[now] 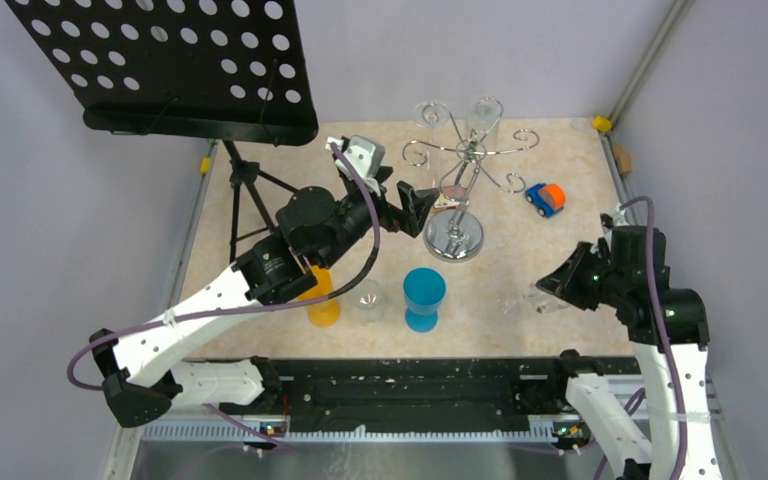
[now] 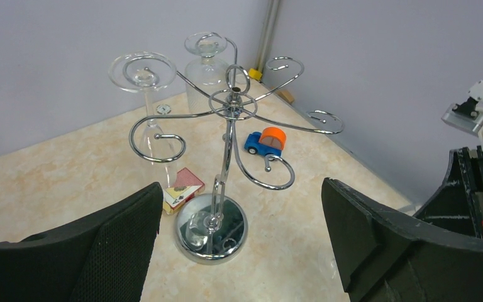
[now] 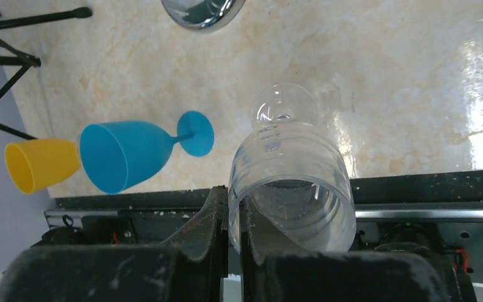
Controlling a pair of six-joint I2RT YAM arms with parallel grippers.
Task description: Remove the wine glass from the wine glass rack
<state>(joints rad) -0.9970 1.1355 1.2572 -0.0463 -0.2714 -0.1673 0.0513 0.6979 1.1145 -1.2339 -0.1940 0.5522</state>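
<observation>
Wine glass [image 1: 481, 118] hangs upside down on the wine glass rack [image 1: 454, 238] at the far side of the tabletop [image 1: 560, 250], with the left gripper [image 1: 426, 206] just beside the post. From the left wrist, the jaws are spread and empty, and a second glass [image 2: 157, 141] hangs nearer. From the right wrist, the right gripper [image 3: 234, 211] pinches the wall of a clear glass [image 3: 292, 182]. That glass is already off the rack; next the right gripper must lower it to the table and let go.

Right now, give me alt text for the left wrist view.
A chrome wine glass rack stands centred on the table, two clear wine glasses hanging upside down from its arms. A toy car and a card box lie beyond it; the open left gripper frames the bottom.
</observation>
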